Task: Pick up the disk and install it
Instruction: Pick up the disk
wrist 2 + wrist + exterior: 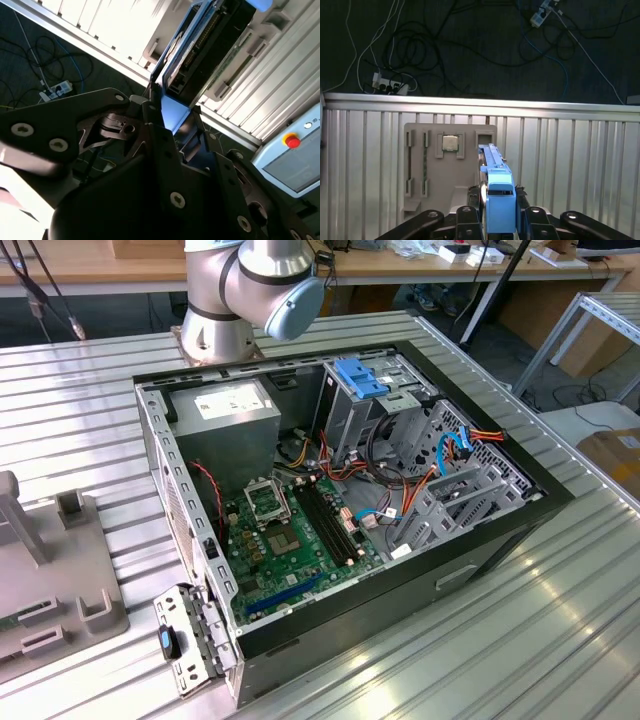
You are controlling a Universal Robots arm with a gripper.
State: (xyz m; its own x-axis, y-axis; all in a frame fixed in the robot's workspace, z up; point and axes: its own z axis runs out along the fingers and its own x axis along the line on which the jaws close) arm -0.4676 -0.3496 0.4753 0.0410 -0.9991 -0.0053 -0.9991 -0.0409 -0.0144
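While carrying over the ribbed counter (80, 390), keep plenty of height; judged as the lift-and-carry stage, nothing installed yet. Note the open computer case (480, 550) on that counter, side panel off. Stay clear of the grey fixture tray (435, 175) lying beyond the fingers (157, 125), directly past their tips. Hold the disk (497, 200) edge-on, clamped between them by its blue frame and jutting out ahead. Keep that clench firm and the wrist square: likely to lever loose if knocked. Avoid the processor chip (450, 143) seated in the tray.
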